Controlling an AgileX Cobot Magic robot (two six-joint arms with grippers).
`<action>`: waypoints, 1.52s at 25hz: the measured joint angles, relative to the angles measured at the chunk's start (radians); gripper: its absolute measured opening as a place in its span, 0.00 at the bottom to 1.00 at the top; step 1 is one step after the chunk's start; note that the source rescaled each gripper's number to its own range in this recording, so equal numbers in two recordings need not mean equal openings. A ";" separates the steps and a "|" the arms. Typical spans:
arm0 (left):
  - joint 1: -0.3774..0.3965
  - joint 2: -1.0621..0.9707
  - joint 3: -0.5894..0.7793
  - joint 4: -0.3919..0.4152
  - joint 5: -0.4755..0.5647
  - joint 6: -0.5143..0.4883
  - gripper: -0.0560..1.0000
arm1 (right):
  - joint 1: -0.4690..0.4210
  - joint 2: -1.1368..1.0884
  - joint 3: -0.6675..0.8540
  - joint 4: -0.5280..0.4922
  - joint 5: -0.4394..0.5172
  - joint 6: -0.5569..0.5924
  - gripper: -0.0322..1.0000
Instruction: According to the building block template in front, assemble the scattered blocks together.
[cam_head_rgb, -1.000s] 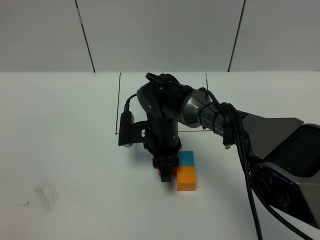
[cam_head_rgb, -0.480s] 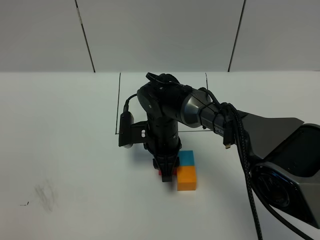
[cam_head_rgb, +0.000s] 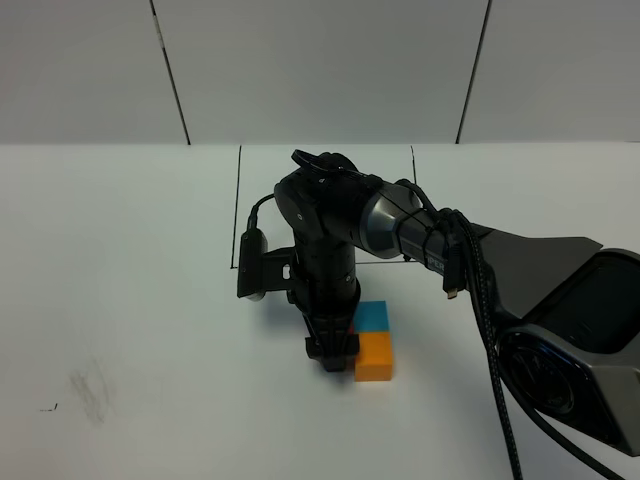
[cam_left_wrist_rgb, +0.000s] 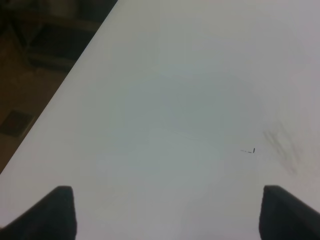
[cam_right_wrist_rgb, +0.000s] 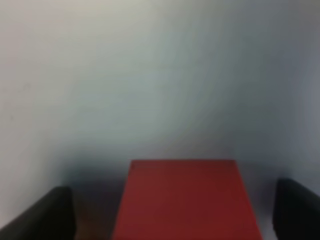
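The red block (cam_right_wrist_rgb: 185, 197) fills the space between my right gripper's (cam_right_wrist_rgb: 172, 212) two fingertips in the right wrist view, with small gaps on each side. The jaws stand open. In the exterior view this gripper (cam_head_rgb: 332, 355) points down at the table, hides the red block, and stands just left of the orange block (cam_head_rgb: 375, 357). The blue block (cam_head_rgb: 373, 316) touches the orange one on its far side. The template cluster is hidden behind the arm; only its black rectangle outline (cam_head_rgb: 240, 205) shows. My left gripper (cam_left_wrist_rgb: 165, 215) is open and empty over bare table.
The right arm's dark body (cam_head_rgb: 325, 225) covers the middle of the outlined area. A faint smudge (cam_head_rgb: 90, 388) and a small black mark (cam_left_wrist_rgb: 252, 150) lie on the white table at the front left. The table's edge (cam_left_wrist_rgb: 75, 65) shows in the left wrist view.
My right gripper has come down and slightly forward over the red block, which showed as a red sliver beside the fingers before and is now hidden in the exterior view.
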 joint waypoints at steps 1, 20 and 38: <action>0.000 0.000 0.000 0.000 0.000 0.000 0.85 | 0.000 0.000 0.000 0.000 -0.001 0.000 0.90; 0.000 0.000 0.000 0.000 0.000 0.000 0.85 | 0.001 -0.089 0.000 0.002 0.000 0.030 0.99; 0.000 0.000 0.000 0.000 0.000 0.000 0.85 | -0.120 -0.329 0.000 -0.020 0.006 0.388 0.93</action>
